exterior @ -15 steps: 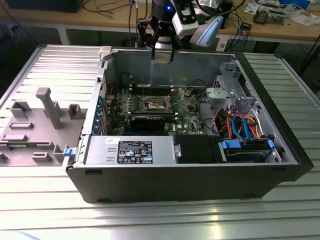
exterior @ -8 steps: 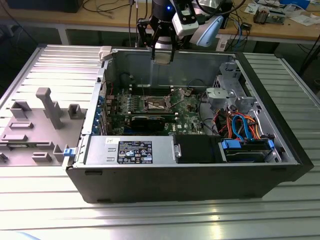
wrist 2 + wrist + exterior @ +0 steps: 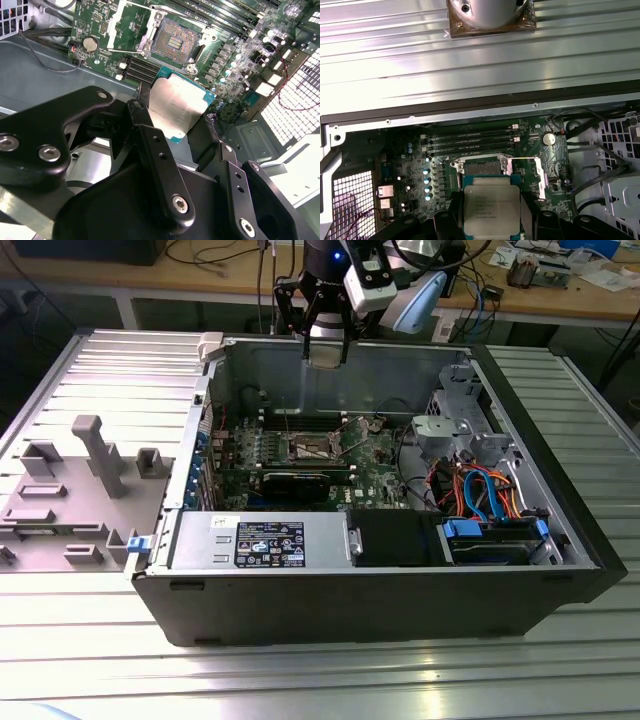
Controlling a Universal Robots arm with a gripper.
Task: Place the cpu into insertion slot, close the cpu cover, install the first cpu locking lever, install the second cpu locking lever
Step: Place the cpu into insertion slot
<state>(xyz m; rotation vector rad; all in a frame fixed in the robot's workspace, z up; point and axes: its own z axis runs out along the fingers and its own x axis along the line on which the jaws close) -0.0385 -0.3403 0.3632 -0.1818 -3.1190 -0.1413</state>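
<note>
Silver-topped cpu (image 3: 491,210) sits clamped between gripper (image 3: 175,120) fingers (image 3: 141,112), well above the open insertion slot (image 3: 175,40); best held level and squared to its rim.

I have the arm (image 3: 335,260) hanging down from above in the exterior view, wrist vertical, gripper (image 3: 325,350) pointing straight down. In the second wrist view its black fingers (image 3: 152,145) are clamped on two opposite edges of the cpu (image 3: 177,107), which sits pinched between them.
</note>
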